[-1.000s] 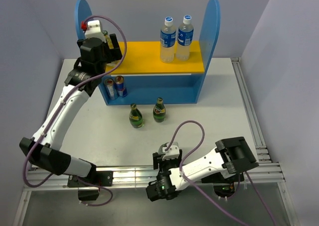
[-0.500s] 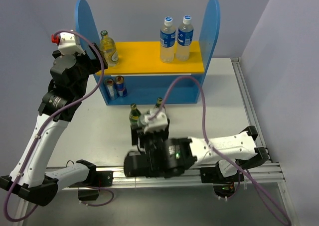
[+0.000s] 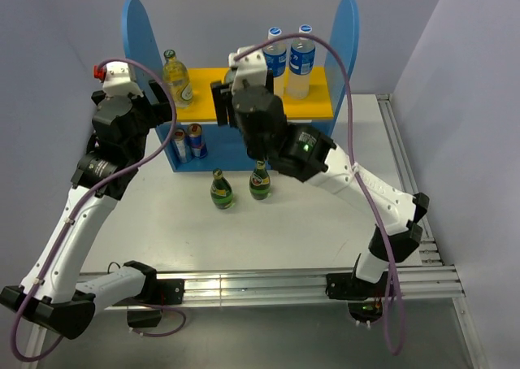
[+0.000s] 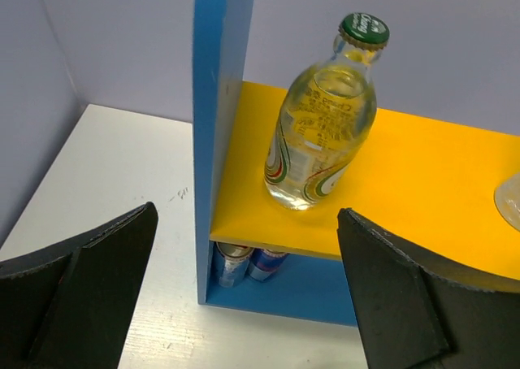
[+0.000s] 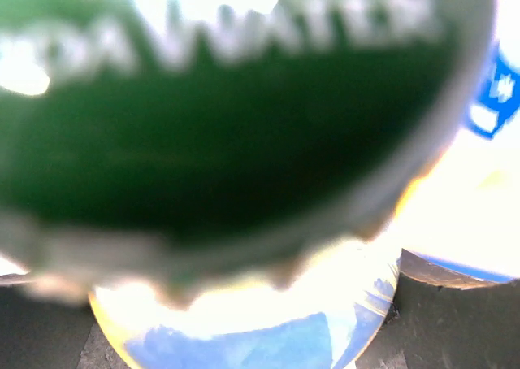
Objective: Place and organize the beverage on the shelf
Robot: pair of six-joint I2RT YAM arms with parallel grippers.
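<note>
The blue shelf stands at the back; its side panel also shows in the left wrist view. A clear glass bottle stands upright at the left end of the yellow upper board. It shows in the left wrist view. My left gripper is open and empty just in front of it. Two clear plastic bottles stand at the board's right. Two dark green bottles stand on the table. My right gripper is over the board's middle, shut on a second clear glass bottle, seen blurred and very close.
Two cans stand at the left end of the lower tier and show in the left wrist view. The right arm stretches across the table past the green bottles to the shelf. A metal rail runs along the table's right edge.
My left gripper has drawn back to the left from the glass bottle on the upper board. My right arm has swung from the near edge up to the shelf.
</note>
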